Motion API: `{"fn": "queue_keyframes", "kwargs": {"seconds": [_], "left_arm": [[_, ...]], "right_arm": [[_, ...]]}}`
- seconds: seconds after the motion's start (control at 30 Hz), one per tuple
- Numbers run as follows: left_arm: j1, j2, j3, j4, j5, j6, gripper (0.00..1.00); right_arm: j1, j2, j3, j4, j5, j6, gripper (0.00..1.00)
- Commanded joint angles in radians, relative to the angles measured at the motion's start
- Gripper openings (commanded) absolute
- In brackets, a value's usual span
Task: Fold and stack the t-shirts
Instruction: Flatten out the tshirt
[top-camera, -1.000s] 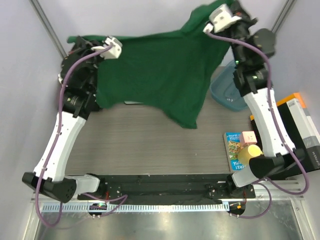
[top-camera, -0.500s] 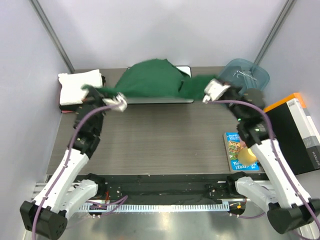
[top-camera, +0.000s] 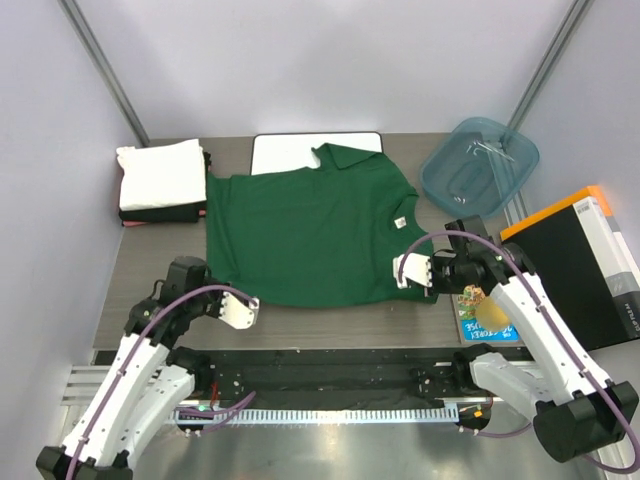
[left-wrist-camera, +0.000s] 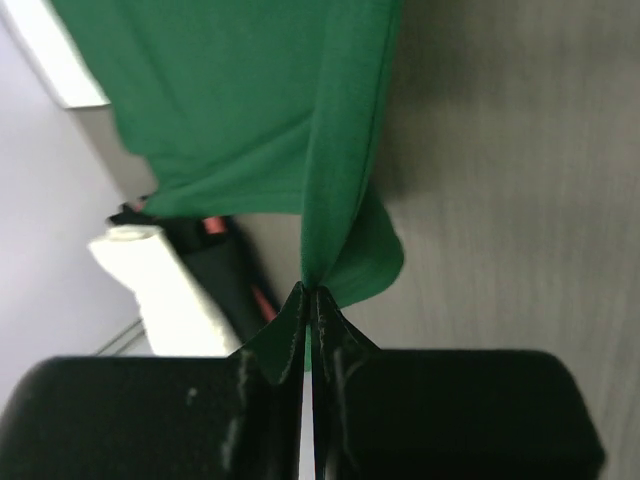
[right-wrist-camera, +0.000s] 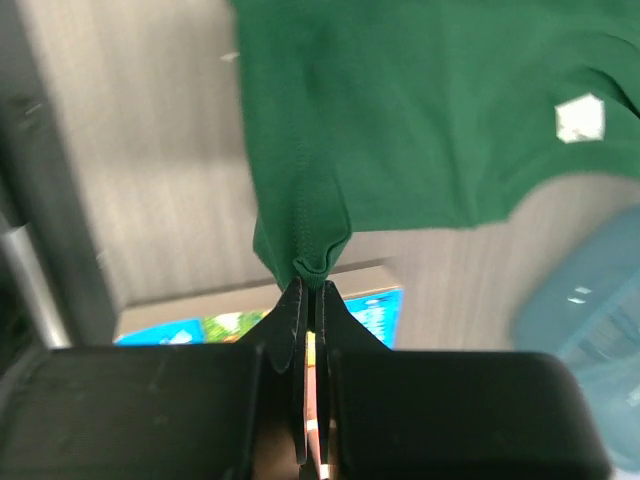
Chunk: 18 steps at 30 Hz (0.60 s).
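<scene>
White board (top-camera: 290, 152) partly under green t-shirt (top-camera: 305, 235)

Spread shirt (top-camera: 305, 235) in the middle, sleeve on the board (top-camera: 285, 152); folded shirts (top-camera: 160, 180) left, tub (top-camera: 480, 160) right.

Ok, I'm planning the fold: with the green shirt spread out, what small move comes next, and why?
Probably lower the near edge onto the table and let go: the green shirt's near edge is still held up, and the left end effector and right end effector each pinch a near corner.
</scene>
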Motion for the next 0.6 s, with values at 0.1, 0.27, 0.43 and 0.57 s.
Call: {"fn": "queue_keyframes", "kwargs": {"seconds": [0.1, 0.27, 0.43, 0.57], "left_arm": [[0.0, 0.096, 0.11, -0.208, 0.063, 0.045, 0.0], [0.0, 0.061, 0.102, -0.28, 0.073, 0.131, 0.0], [0.0, 0.044, 0.114, -0.369, 0.09, 0.163, 0.0], [0.0, 0.037, 0.13, -0.394, 0.092, 0.154, 0.0]], "right_arm": [[-0.002, 0.021, 0.046, -0.194, -0.016, -0.07, 0.01], [-0.002, 0.003, 0.046, -0.205, -0.016, -0.079, 0.01], [-0.002, 0.007, 0.09, -0.294, -0.057, -0.103, 0.01], [-0.002, -0.042, 0.06, -0.17, -0.045, -0.073, 0.01]]}}
